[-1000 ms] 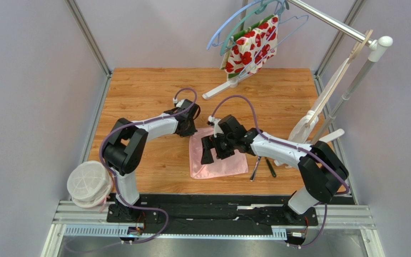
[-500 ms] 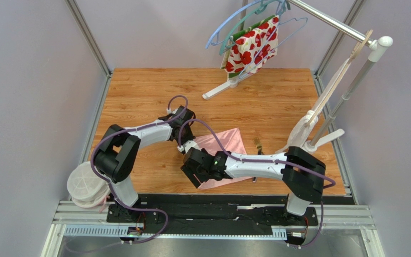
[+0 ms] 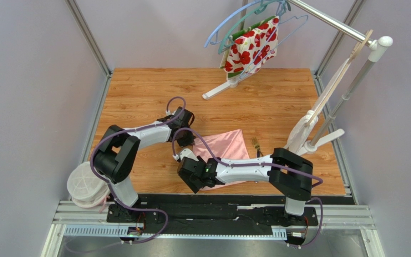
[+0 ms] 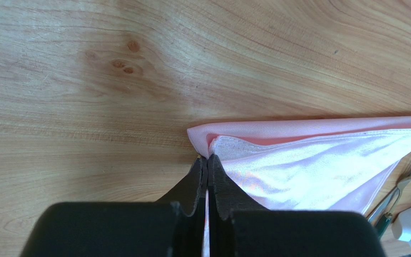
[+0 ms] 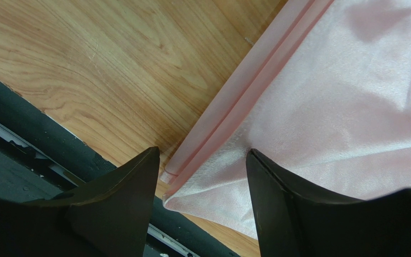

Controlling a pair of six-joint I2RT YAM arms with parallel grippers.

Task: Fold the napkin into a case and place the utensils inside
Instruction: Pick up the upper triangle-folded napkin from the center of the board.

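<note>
I am judging the napkin (image 3: 229,145) to be very light, limp and rather slick. Its sheen suggests the layers will be sliding over each other, and it will not be holding a crease unless it is pressed flat. It is lying on the table (image 3: 138,96) a little right of centre, already doubled over, with the stacked hems showing along its left edge in the right wrist view. The fork (image 3: 256,142) is lying just beside its right edge. I am not making out the second utensil clearly from above.

For cloth like this I am taking hold at the corners, pinching every layer together close to the hem so that none is slipping out.

The left gripper (image 3: 187,135) is reaching in from the left with its arm stretched low across the table. In its wrist view the fingers (image 4: 197,182) are pressed together on the far-left corner of the napkin (image 4: 309,166), with a sliver of pink showing between them.

The right gripper (image 3: 192,179) is swinging across from the right, its forearm lying over the near part of the cloth. Its jaws are partly open and hanging over the near-left corner of the napkin (image 5: 341,107), one finger (image 5: 132,182) over bare wood and the other over the cloth, gripping nothing. From there I am judging a short drop and a squeeze to be enough to catch that corner.
</note>
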